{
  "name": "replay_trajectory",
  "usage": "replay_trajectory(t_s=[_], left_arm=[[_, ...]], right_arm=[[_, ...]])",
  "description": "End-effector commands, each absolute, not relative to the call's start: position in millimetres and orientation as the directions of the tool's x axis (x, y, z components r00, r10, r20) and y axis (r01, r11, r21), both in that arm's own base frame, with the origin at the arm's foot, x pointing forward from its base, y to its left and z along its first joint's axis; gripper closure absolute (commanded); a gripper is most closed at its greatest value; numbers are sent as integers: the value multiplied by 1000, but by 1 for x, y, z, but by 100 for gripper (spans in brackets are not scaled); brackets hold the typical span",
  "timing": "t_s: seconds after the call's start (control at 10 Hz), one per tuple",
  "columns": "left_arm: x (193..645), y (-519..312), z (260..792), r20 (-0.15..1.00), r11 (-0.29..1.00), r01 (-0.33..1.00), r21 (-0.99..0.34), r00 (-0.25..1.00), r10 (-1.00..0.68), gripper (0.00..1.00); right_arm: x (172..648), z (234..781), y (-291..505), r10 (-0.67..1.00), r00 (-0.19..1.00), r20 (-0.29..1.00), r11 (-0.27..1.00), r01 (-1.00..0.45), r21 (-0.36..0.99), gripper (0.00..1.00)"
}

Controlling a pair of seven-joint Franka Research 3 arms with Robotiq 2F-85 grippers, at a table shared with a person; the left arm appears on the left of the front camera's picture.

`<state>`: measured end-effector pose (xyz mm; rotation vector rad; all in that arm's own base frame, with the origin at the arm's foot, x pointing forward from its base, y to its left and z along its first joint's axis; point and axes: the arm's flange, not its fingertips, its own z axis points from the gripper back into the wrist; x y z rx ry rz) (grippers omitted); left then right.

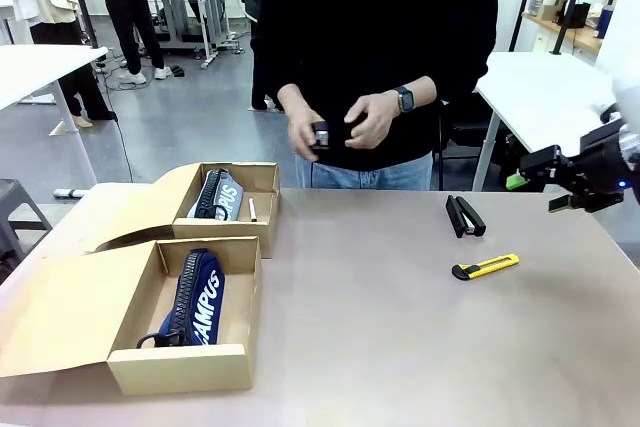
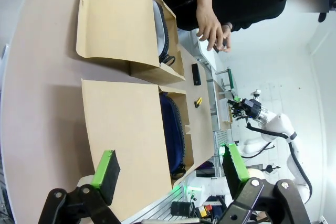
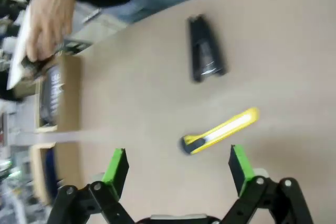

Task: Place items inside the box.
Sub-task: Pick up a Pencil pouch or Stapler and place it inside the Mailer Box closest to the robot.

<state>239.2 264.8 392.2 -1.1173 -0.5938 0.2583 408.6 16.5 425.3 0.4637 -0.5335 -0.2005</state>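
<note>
Jaws spread on both: right gripper [image 3: 178, 156] above utility knife [image 3: 220, 131] near table's [image 1: 380, 347] right edge; left gripper [image 2: 169, 156] empty; person's hands [image 1: 370, 119] hold, possibly, a stapler [image 1: 321, 133].

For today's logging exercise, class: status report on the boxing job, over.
Left tool open, facing the near box. Right tool open, aimed at the knife. Navy pouch in near box; knife, stapler on table. Person's hands busy at far edge.

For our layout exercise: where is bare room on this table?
Free: the middle of the table, between the near box, the far box and the stapler; also the near right corner, this side of the utility knife. Crowded: the left side, boxes and open flaps.
</note>
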Motion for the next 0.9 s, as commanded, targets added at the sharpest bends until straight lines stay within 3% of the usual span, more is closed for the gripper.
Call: replay_trajectory(t_s=[0.0, 0.1, 0.2, 0.3, 0.5, 0.8], left_arm=[[240, 264, 393, 343, 422, 128, -898, 804, 486, 0], [240, 264, 393, 343, 422, 128, -898, 804, 486, 0], [240, 264, 393, 343, 422, 128, -898, 804, 486, 0], [240, 264, 393, 343, 422, 128, -898, 804, 486, 0], [240, 264, 393, 343, 422, 128, -898, 804, 486, 0], [240, 264, 393, 343, 422, 128, -898, 804, 486, 0]], right_arm=[[404, 425, 16, -325, 868, 375, 815, 56, 577, 0], [404, 425, 16, -325, 868, 375, 815, 56, 577, 0], [410, 423, 17, -301, 846, 440, 881, 71, 467, 0], [435, 420, 43, -109, 875, 471, 920, -90, 381, 0], [513, 406, 76, -14, 914, 406, 955, -108, 276, 0], [584, 368, 97, -11, 938, 347, 992, -33, 120, 0]])
